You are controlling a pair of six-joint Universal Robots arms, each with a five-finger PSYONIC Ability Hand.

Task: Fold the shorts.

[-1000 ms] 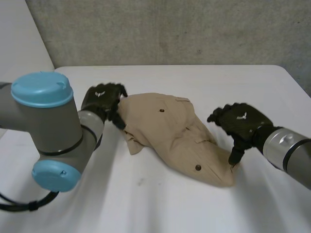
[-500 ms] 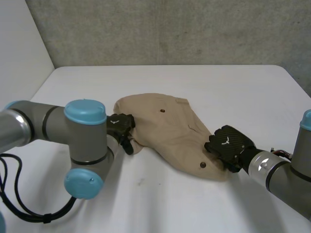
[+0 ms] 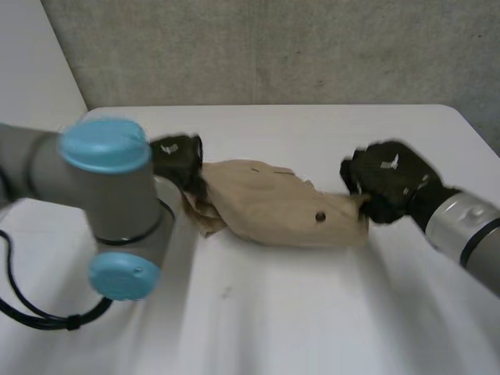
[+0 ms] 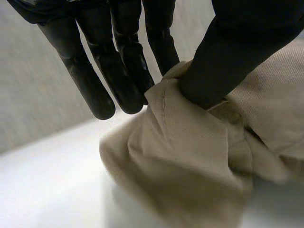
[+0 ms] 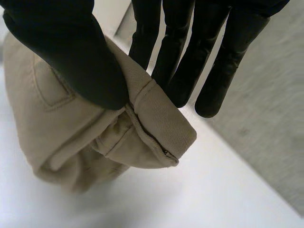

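Observation:
The tan shorts (image 3: 281, 209) hang stretched between my two hands, a little above the white table (image 3: 297, 312). My left hand (image 3: 178, 158) pinches the left end of the cloth; its thumb presses the tan shorts (image 4: 190, 156) against straight fingers (image 4: 121, 80). My right hand (image 3: 387, 183) holds the right end. There the thumb clamps a seamed edge of the shorts (image 5: 118, 128) against the fingers (image 5: 190, 61). A dark button (image 3: 319, 216) shows near the right end.
The left arm's grey joint with light-blue caps (image 3: 109, 203) stands close in front of the left end of the shorts. A grey wall (image 3: 273, 47) runs behind the table's far edge.
Both hands have closed on the ends of the shorts and lifted them. The cloth, which lay flat and slanted, is now bunched into a level band between the hands.

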